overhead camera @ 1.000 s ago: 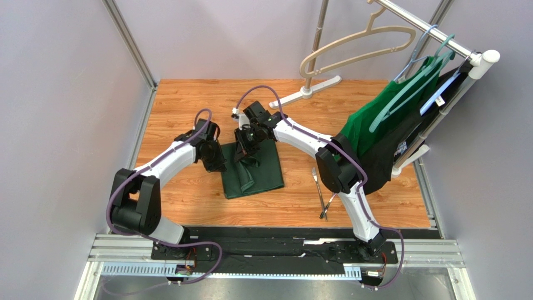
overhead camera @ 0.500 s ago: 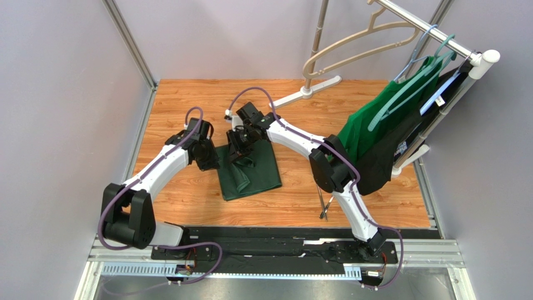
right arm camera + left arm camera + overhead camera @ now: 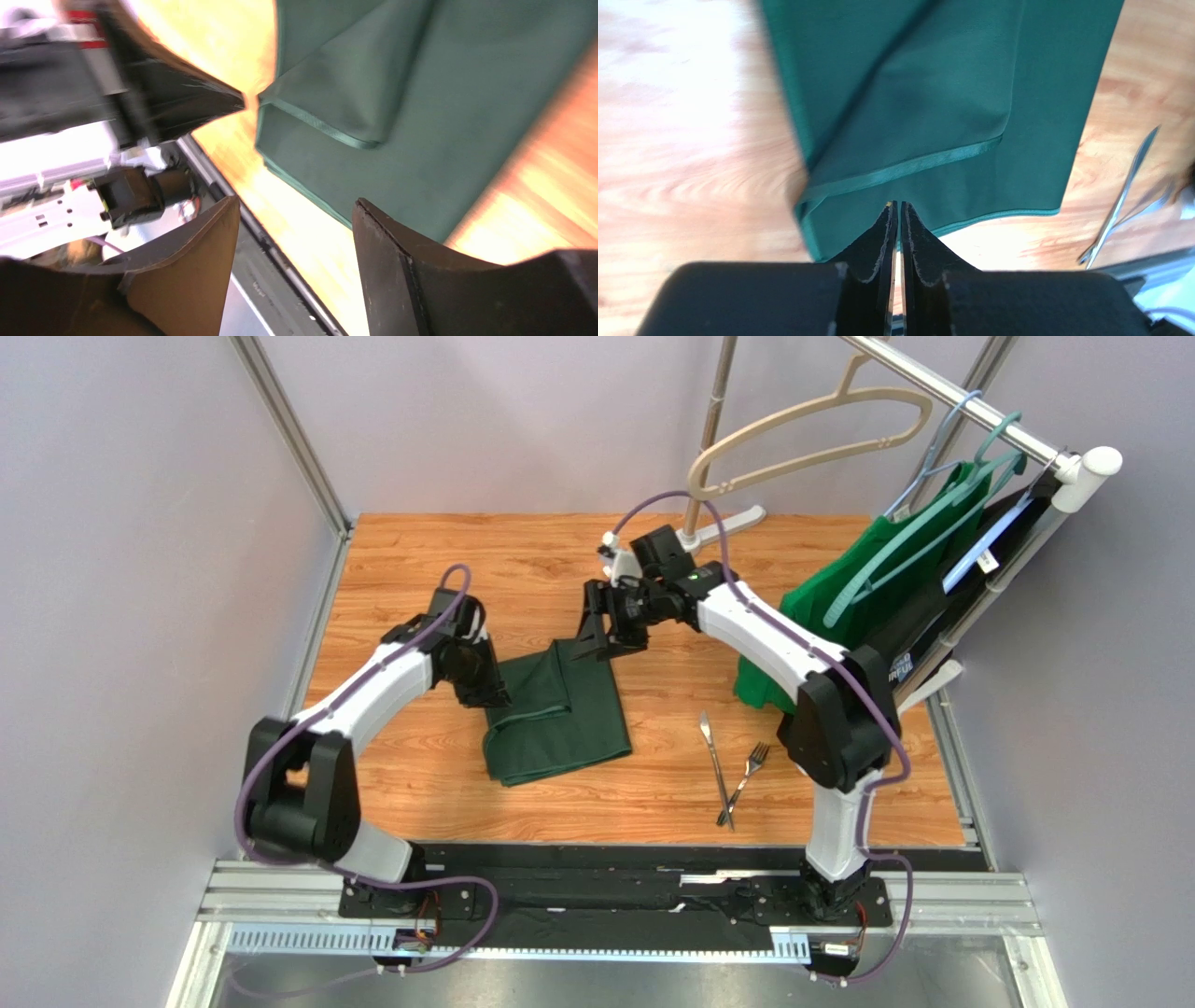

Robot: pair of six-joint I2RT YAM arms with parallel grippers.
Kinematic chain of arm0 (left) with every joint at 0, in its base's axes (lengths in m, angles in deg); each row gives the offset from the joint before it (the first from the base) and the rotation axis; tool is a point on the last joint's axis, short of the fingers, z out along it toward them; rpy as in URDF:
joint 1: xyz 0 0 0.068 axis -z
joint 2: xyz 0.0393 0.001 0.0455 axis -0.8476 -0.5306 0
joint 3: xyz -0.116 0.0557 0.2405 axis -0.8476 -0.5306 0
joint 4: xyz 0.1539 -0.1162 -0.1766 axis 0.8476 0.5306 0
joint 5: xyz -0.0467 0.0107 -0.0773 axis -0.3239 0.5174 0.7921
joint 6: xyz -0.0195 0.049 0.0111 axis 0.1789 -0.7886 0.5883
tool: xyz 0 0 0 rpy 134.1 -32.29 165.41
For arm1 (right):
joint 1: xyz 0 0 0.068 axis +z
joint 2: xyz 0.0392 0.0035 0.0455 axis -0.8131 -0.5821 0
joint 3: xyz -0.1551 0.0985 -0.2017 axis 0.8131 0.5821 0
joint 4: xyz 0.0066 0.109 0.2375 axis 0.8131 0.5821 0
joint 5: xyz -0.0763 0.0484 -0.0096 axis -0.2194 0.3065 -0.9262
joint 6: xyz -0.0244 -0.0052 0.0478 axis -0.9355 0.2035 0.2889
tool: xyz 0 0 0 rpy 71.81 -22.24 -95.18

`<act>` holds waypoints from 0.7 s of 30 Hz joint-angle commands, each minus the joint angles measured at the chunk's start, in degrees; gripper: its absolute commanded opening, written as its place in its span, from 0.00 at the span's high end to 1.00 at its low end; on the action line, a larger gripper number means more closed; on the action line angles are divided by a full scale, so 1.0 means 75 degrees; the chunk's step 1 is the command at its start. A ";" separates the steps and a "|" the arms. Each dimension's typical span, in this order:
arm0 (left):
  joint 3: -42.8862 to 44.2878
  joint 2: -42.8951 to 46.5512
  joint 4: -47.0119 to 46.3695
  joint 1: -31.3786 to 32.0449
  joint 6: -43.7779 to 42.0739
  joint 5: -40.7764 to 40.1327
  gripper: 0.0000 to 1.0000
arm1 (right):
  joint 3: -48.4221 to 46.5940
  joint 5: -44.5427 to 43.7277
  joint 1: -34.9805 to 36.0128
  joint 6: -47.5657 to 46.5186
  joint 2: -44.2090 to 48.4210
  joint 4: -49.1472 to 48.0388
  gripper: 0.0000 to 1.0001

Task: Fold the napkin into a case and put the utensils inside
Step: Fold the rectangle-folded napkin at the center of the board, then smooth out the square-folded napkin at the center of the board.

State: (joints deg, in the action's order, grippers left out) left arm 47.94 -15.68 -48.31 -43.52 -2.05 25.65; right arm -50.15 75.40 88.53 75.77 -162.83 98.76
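Note:
The dark green napkin lies on the wooden table, folded with a flap across its left part; its hemmed flap edge shows in the left wrist view and the right wrist view. My left gripper sits at the napkin's left edge, its tips shut with nothing between them. My right gripper hovers at the napkin's far right corner, open wide and empty. The utensils, a knife and a fork, lie crossed to the right of the napkin.
A garment rack stands at the back right with a bright green garment on a teal hanger, a black garment and a beige hanger. The rack's white foot rests on the table's far side. Grey walls flank the table.
My right gripper opened, let go of the napkin and pulled back to the right. My left gripper's jaws stayed shut. The napkin's flap now lies flat.

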 commanded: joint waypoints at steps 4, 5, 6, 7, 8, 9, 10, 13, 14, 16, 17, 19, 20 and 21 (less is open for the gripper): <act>0.2054 -0.1505 0.0500 0.1692 -0.1428 -0.1047 0.80 | 0.1788 -0.1162 0.0090 0.0050 0.0771 -0.0698 0.46; 0.2207 -0.1727 0.0629 0.1893 -0.1569 -0.1342 0.78 | 0.1953 -0.1221 0.0090 0.0178 0.0806 -0.0827 0.49; 0.2510 -0.1845 0.0700 0.2011 -0.1698 -0.1716 0.76 | 0.2141 -0.1210 0.0090 0.0330 0.0841 -0.1106 0.54; 0.2652 -0.1997 0.0747 0.2094 -0.1897 -0.1755 0.72 | 0.2351 -0.1187 0.0090 0.0366 0.0865 -0.1179 0.57; 0.2770 -0.2277 0.0782 0.2222 -0.1968 -0.1778 0.70 | 0.2446 -0.1268 0.0078 0.0413 0.0865 -0.1191 0.61; 0.2968 -0.2396 0.0817 0.2258 -0.1969 -0.2022 0.68 | 0.2552 -0.1350 0.0090 0.0425 0.0877 -0.1226 0.67; 0.3051 -0.2524 0.0818 0.2317 -0.1992 -0.2094 0.65 | 0.2657 -0.1443 0.0078 0.0437 0.0900 -0.1284 0.68; 0.3462 -0.3040 0.0981 0.2563 -0.2074 -0.2329 0.64 | 0.3126 -0.1293 0.0078 0.0508 0.1006 -0.1577 0.69; 0.3497 -0.3273 0.0993 0.2587 -0.2086 -0.2271 0.64 | 0.3231 -0.1257 0.0078 0.0531 0.1017 -0.1624 0.69; 0.3591 -0.3451 0.1017 0.2669 -0.1969 -0.2223 0.64 | 0.3302 -0.1210 0.0090 0.0543 0.1017 -0.1718 0.68; 0.3603 -0.3591 0.1005 0.2680 -0.1969 -0.2189 0.64 | 0.3337 -0.1187 0.0078 0.0531 0.1029 -0.1753 0.68; 0.3696 -0.3720 0.1017 0.2774 -0.1899 -0.2072 0.61 | 0.3373 -0.1163 0.0090 0.0519 0.1029 -0.1801 0.67; 0.3732 -0.3837 0.1040 0.2786 -0.1864 -0.2013 0.57 | 0.3396 -0.1151 0.0090 0.0519 0.1018 -0.1824 0.67; 0.3802 -0.3885 0.1064 0.2809 -0.1724 -0.2106 0.56 | 0.3408 -0.1140 0.0090 0.0531 0.1006 -0.1859 0.67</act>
State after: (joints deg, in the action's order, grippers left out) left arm 73.12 -43.74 -41.97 -23.74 -15.54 10.67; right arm -25.01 66.46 89.21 79.24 -156.75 89.23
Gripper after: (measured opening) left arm 0.406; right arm 0.328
